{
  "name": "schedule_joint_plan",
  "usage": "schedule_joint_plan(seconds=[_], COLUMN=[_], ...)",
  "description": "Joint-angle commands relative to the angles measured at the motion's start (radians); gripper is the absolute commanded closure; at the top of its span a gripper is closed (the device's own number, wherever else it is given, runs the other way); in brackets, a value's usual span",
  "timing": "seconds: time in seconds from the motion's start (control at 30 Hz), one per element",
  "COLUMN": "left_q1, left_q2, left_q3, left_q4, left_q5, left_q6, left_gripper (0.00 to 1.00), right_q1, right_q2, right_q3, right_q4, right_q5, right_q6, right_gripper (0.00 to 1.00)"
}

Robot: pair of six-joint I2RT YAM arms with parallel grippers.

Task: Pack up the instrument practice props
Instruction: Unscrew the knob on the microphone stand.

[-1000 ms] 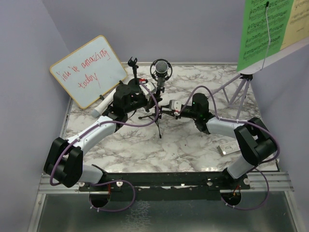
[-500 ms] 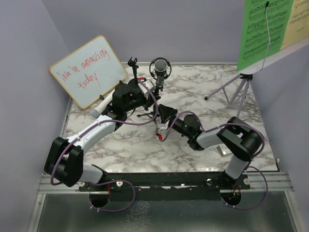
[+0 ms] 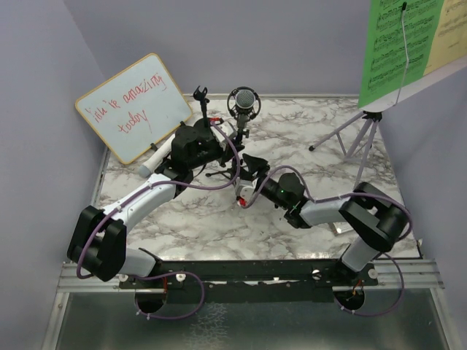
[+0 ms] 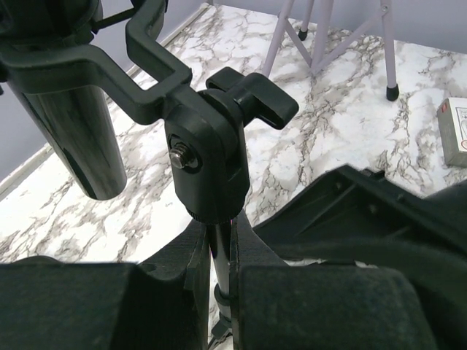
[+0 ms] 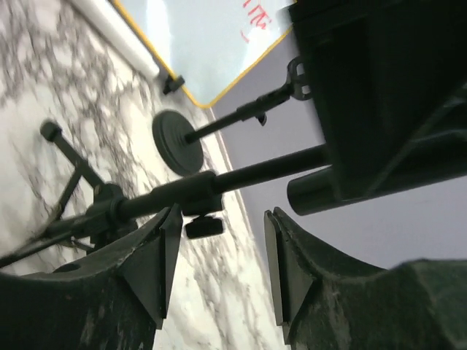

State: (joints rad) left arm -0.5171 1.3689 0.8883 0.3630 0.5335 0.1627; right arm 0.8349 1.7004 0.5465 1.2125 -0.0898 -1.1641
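Observation:
The black mic tripod (image 3: 228,173) stands mid-table with a grey-headed microphone (image 3: 244,101) in its ring mount. My left gripper (image 3: 213,156) is shut on the tripod's upright pole (image 4: 219,251), just under its swivel joint; the microphone body (image 4: 69,131) hangs beside it. My right gripper (image 3: 245,177) is open and low, right of the tripod legs. Its jaws (image 5: 219,270) stand apart with the tripod pole (image 5: 248,173) just beyond them. The round-base mic holder (image 5: 177,142) stands behind. The lilac music rack (image 3: 362,135) holds green (image 3: 394,51) and yellow (image 3: 449,33) sheets. No second microphone shows.
The wood-framed whiteboard (image 3: 135,106) leans at the back left, with a white cylinder (image 3: 149,163) lying at its foot. A flat white device (image 3: 341,225) lies near the right arm. Purple walls close in the left, back and right sides.
My right gripper has turned and opened, and it still sits by the tripod legs. My left gripper has kept its hold on the pole.

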Motion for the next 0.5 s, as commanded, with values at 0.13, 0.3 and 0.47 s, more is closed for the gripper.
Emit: schedule_joint_plan(seconds=[0.13, 0.3, 0.47], left_q1=[-0.012, -0.011, -0.011], left_q2=[0.057, 0.069, 0.062], left_q3=[-0.048, -0.06, -0.085], left_q4=[-0.16, -0.146, -0.086], left_q5=[0.016, 0.016, 0.022], left_q6=[0.084, 0.085, 0.037], left_gripper=[1.0, 1.0, 1.0], right_q1=[-0.151, -0.3, -0.395], right_q2=[-0.246, -0.215, -0.065], right_q3=[0.004, 0.074, 0.022], right_q4=[-0.285, -0.392, 0.017], right_q5=[-0.211, -0.394, -0.581], right_q6=[0.78, 1.247, 1.718], right_gripper=[0.38, 0.34, 0.34])
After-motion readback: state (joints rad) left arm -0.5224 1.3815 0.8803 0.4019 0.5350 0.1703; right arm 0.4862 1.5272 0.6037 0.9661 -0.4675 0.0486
